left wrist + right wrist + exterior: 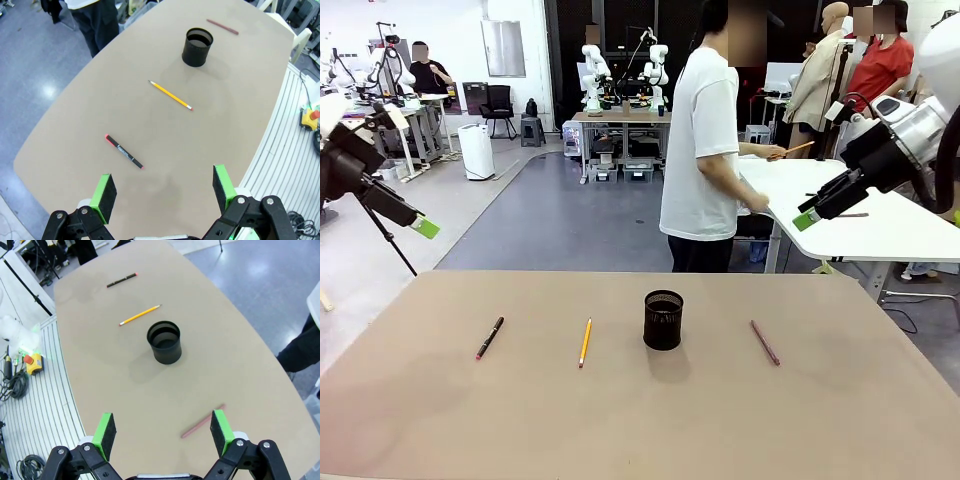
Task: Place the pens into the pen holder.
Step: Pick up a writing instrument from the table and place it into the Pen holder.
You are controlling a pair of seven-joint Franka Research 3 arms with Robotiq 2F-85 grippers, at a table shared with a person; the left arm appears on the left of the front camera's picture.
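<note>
Tan table [440,420] is laid with pens, long axes near-to-far: black-and-red pen [490,338] left, yellow pencil [585,343] tip pointed away, maroon pen [765,342] right. Upright pen holder [663,320], set between pencil and maroon pen, is seen empty. Both left gripper [162,175] and right gripper [161,415] are held wide.

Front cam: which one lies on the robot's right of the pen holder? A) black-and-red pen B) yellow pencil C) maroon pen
C: the maroon pen lies alone right of the pen holder; the yellow pencil and black-and-red pen lie on its left.
</note>
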